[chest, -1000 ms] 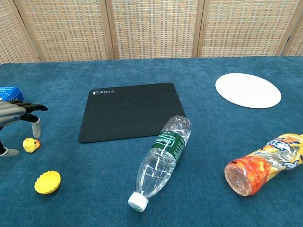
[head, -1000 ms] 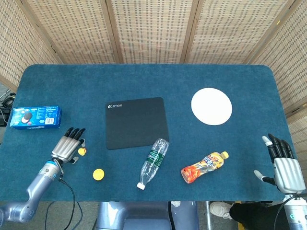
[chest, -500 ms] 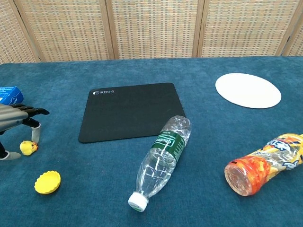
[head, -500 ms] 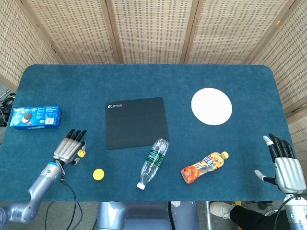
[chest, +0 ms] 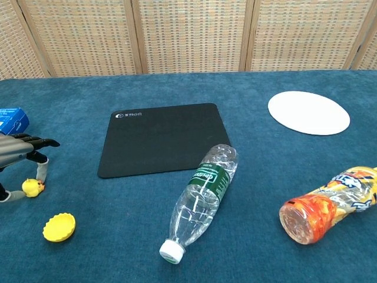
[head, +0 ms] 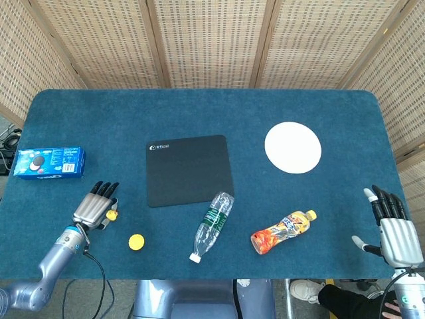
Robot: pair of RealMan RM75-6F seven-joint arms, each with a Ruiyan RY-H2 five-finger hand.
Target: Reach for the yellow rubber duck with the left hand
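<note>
The small yellow rubber duck sits on the blue table cloth near the front left corner. My left hand hovers just left of it and over it, fingers stretched out. In the chest view one finger points down at the duck's right side and the thumb lies to its left, so the duck is between them. The finger touches it. My right hand hovers at the front right edge, fingers spread and holding nothing.
A small yellow scalloped dish lies close to the duck on the near side. A blue cookie box, a black mat, a clear bottle, an orange bottle and a white plate are spread on the table.
My left hand has drawn back a little toward the front edge. The duck has shifted slightly the same way with it. The right hand has stayed put.
</note>
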